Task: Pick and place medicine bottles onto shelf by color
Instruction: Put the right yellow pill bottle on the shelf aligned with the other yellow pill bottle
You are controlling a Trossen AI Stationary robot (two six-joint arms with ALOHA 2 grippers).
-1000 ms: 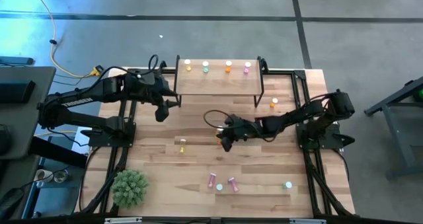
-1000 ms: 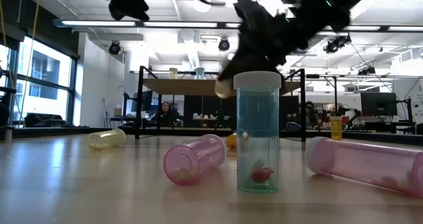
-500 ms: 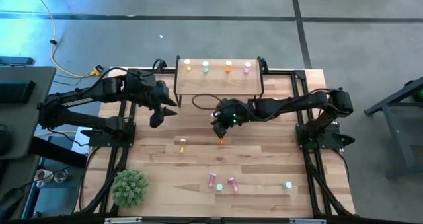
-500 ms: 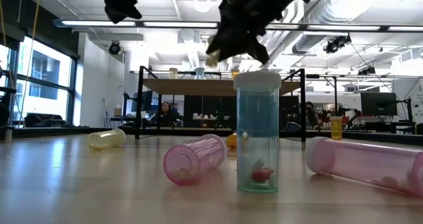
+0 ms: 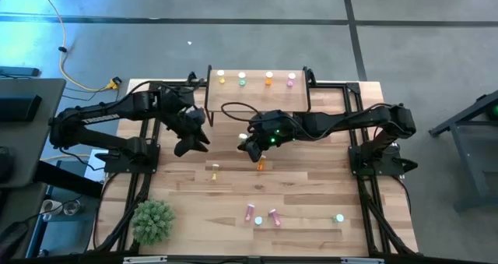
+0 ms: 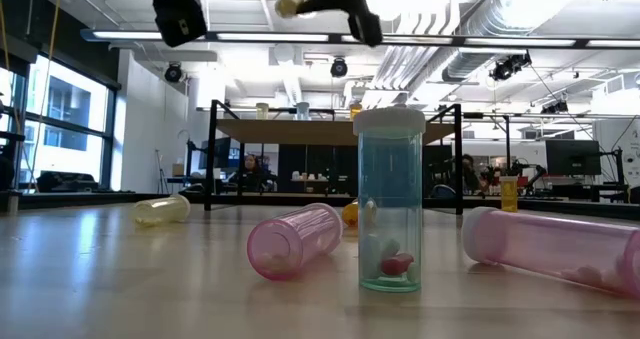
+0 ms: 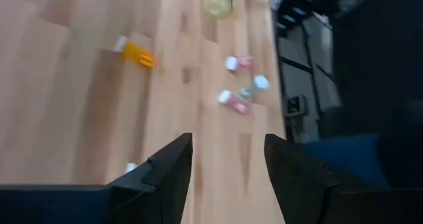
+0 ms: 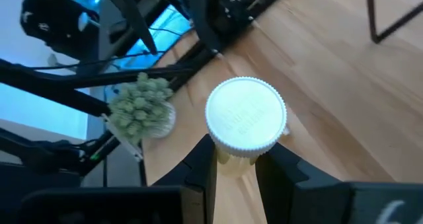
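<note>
My right gripper (image 5: 249, 145) hangs high over the table's middle, just in front of the shelf (image 5: 257, 99), shut on a yellow bottle with a white cap (image 8: 246, 121). The low view shows that bottle (image 6: 290, 1) far above the tabletop. The shelf is a light-wood board on black legs; a yellow, a green, an orange and a pink bottle (image 5: 291, 79) stand along its far edge. My left gripper (image 5: 189, 145) hovers open left of the shelf's near corner, with nothing between its fingers (image 7: 165, 174). An orange bottle (image 5: 260, 164) and a yellow one (image 5: 214, 169) lie on the table. My right gripper pinches the yellow bottle's body just under the white cap (image 8: 231, 163) between its two fingers. The fingers slant down toward the table. The bottle is lifted clear of the table and tilted, its cap facing back toward the wrist.
Two pink bottles (image 5: 249, 212) (image 5: 274, 216) and two green ones (image 5: 338, 217) sit near the front edge. In the low view one green bottle (image 6: 390, 209) stands upright between lying pink ones (image 6: 295, 241). A small green plant (image 5: 152, 221) stands at the front left.
My right gripper has risen from the table with the yellow bottle, going up and a little toward the far left, and stays shut on it; the orange bottle beside it has stayed on the table. My left gripper has turned at the wrist and dipped slightly, still open.
</note>
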